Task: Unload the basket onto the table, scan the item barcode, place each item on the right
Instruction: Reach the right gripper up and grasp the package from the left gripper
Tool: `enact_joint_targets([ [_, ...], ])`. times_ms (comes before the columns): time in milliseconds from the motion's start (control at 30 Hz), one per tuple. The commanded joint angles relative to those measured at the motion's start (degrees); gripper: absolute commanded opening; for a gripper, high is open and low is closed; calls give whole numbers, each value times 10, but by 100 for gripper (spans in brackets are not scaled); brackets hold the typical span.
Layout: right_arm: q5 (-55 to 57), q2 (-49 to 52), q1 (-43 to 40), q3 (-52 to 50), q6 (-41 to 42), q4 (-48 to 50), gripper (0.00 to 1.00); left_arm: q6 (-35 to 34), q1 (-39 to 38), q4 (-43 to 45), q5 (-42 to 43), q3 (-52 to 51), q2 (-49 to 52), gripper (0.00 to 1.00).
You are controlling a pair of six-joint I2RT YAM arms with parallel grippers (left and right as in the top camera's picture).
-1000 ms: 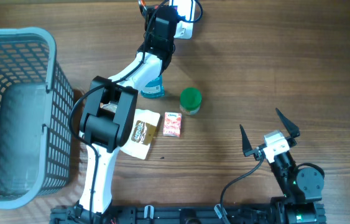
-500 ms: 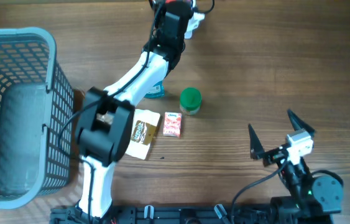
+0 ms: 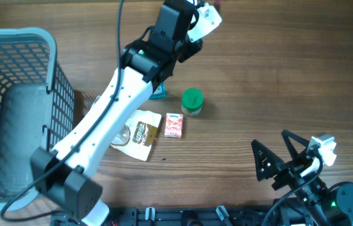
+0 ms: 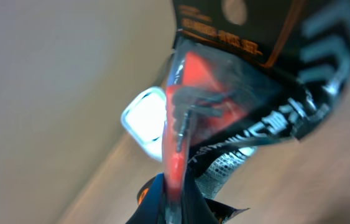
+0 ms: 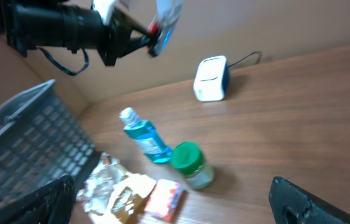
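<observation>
My left gripper is shut on the item, a crinkly packet in black, red and clear film. In the overhead view the left gripper holds the packet aloft at the table's far edge. The white scanner shows just left of the packet in the left wrist view. From the right wrist view the packet hangs high, left of and above the scanner and its cable. No barcode can be made out. My right gripper stands open and empty near the front right.
A blue-liquid bottle, a green-lidded jar, a pink packet and a brown-and-yellow snack bag lie mid-table. A grey mesh basket fills the left side.
The left arm has swung right and lifted, carrying the packet up over the scanner area. The right arm has shifted toward the front right, still open.
</observation>
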Motion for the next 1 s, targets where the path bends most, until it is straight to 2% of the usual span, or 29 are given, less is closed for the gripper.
enact_joint_targets([
  [0, 0, 4, 1, 10, 38, 1, 91, -129, 8, -22, 217, 5, -47, 4],
  [33, 29, 5, 1, 10, 95, 1, 100, -145, 12, -29, 256, 5, -49, 4],
  [67, 48, 10, 1, 10, 181, 6, 100, -160, 19, -40, 316, 5, -49, 4],
  [167, 48, 35, 1, 10, 311, 32, 100, -163, 32, -55, 420, 5, -48, 4],
  [233, 9, 61, 1, 10, 382, 73, 100, -176, 40, -58, 480, 5, -48, 4],
  [300, -47, 79, 1, 10, 387, 132, 100, -187, 45, -57, 524, 5, -48, 4],
  [333, -64, 87, 1, 10, 371, 165, 100, -189, 47, -58, 542, 5, -48, 4],
  [367, -54, 98, 1, 10, 281, 210, 100, -189, 50, -63, 566, 5, -48, 4],
  [433, -19, 119, 1, 10, 193, 219, 100, -191, 52, -72, 575, 4, -47, 4],
  [533, -112, 204, 1, 10, 41, 227, 100, -217, 52, -96, 575, 4, -47, 4],
  [600, -159, 275, 1, 11, -25, 260, 100, -222, 52, -108, 575, 4, -47, 4],
  [700, -286, 386, 1, 45, -60, 344, 100, -234, 52, -136, 572, 4, -46, 4],
  [733, -292, 415, 1, 70, -63, 348, 100, -233, 52, -144, 570, 4, -45, 4],
  [867, -292, 434, -38, 134, -92, 295, 100, -234, 52, -162, 530, 4, -45, 4],
  [967, -301, 419, -90, 139, -92, 257, 100, -233, 52, -164, 529, 4, -45, 4],
])
